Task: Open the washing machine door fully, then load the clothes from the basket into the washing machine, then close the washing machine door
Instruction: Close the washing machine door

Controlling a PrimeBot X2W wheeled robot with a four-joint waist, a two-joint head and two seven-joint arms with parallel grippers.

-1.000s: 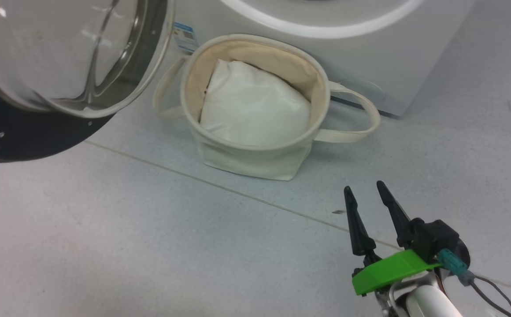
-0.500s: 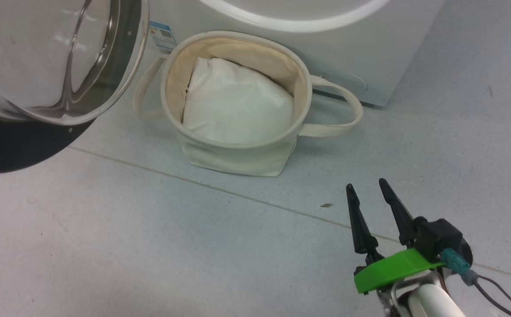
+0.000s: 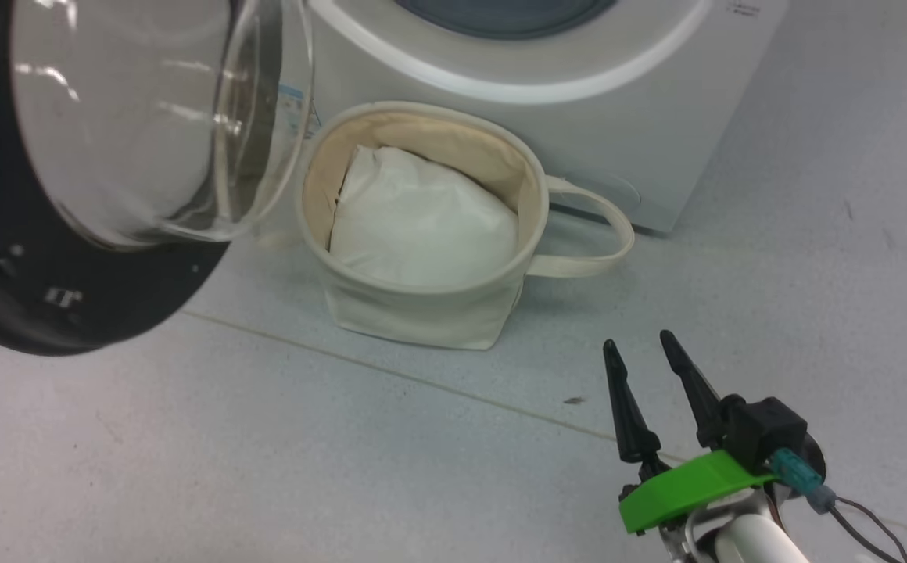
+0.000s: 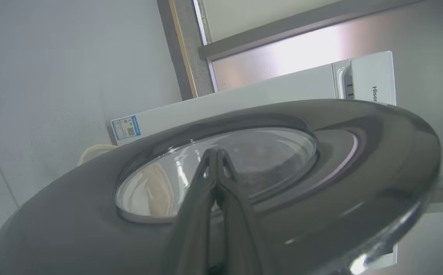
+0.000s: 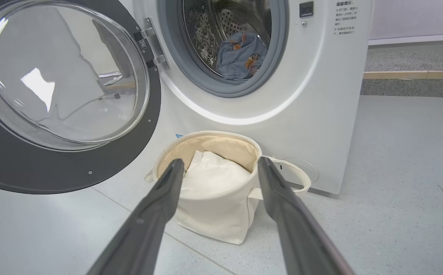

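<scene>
The right pincer point(image 3: 637, 339) is hovering above the grey floor point(image 3: 266, 453), with its two dark fingers standing wide apart and gripping nothing. Straight ahead of its tips, well apart from them, the cream canvas basket point(image 5: 217, 221) is sitting against the front of the white washing machine point(image 5: 313, 95), and a plain white liner point(image 5: 214, 177) is bulging inside it. Beyond the basket and higher than the pincer, the light-blue clothes point(image 5: 240, 55) with orange prints are lying inside the drum. Off to this pincer's left, the washing machine door point(image 5: 72, 168) is hanging open on its hinge. The left pincer point(image 4: 216, 151) is pressing its fingers together on nothing, its tips pointing across the glass centre of the door's outer face. I cannot tell whether they are touching it.
</scene>
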